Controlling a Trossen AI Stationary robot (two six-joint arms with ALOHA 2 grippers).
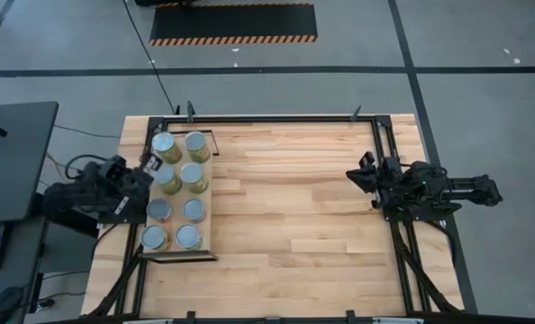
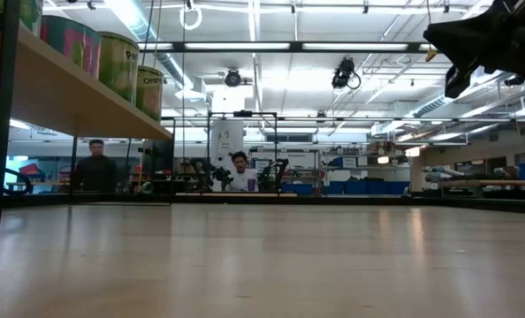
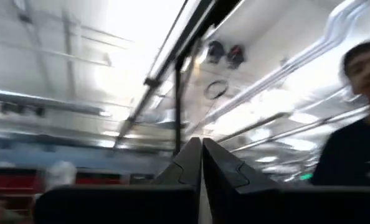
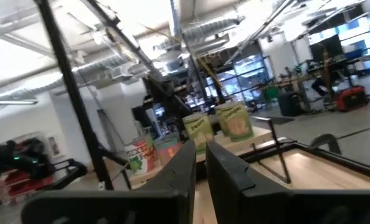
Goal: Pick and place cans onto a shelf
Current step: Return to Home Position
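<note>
Where the table [image 1: 294,225] reaches its left side, the shelf [image 1: 208,193] lies lengthwise: a narrow pale-wood board in a thin black frame, lighter than the planks beneath it. Eight cans [image 1: 193,174] stand upright on it in two columns of four, and from above their tops are shiny silver-white. From table height the shelf [image 2: 68,97] sits raised on a black leg, and the cans [image 2: 117,64] there show olive-green labels beside one banded pink and teal. The right wrist view shows cans [image 4: 235,121] with yellow-green labels.

The left arm [image 1: 87,193] is folded at the table's left edge. The left gripper [image 1: 149,163] lies just beside the shelf's outer long side, near the second row of cans. Its wrist view faces ceiling lights and a person [image 3: 359,143]. There the left gripper [image 3: 201,144] has its fingers drawn together, holding nothing.

The right arm [image 1: 430,189] is folded at the right edge, well apart from the shelf. The right gripper [image 1: 352,175] points across the table, its fingers [image 4: 184,163] parted by only a sliver and empty.
</note>
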